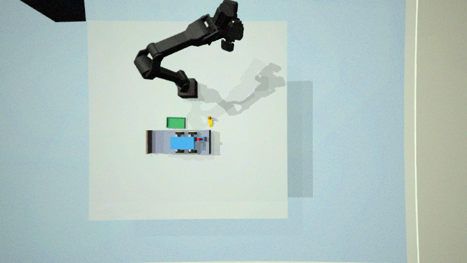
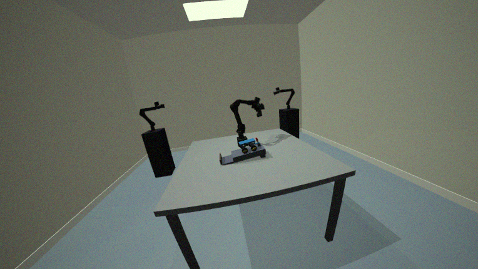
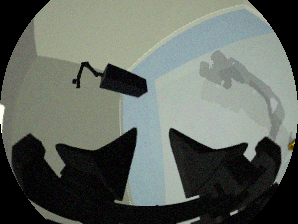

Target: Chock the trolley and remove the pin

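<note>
The blue trolley (image 1: pixel 181 142) (image 2: pixel 246 142) stands on the grey ramp (image 1: pixel 157 142) (image 2: pixel 227 159). The red-headed stop pin (image 1: pixel 199 139) (image 2: pixel 256 139) is at its uphill end. The yellow chock (image 1: pixel 210 122) (image 3: pixel 292 145) with its orange handle lies on the table beside the ramp's uphill end; its black base cannot be made out. The green tray (image 1: pixel 175 122) is empty beside the ramp. My gripper (image 3: pixel 153 131) is partly open with nothing between its fingers. In the top and exterior views it hangs high above the table's back part, away from chock and trolley.
My arm's base (image 1: pixel 187 88) (image 2: pixel 241 140) stands on the table (image 1: pixel 137 186) (image 2: pixel 281 173) behind the tray. A dark board (image 1: pixel 149 142) closes the ramp's low end. Two other arms stand on black pedestals (image 2: pixel 158 153) (image 2: pixel 289 121) off the table.
</note>
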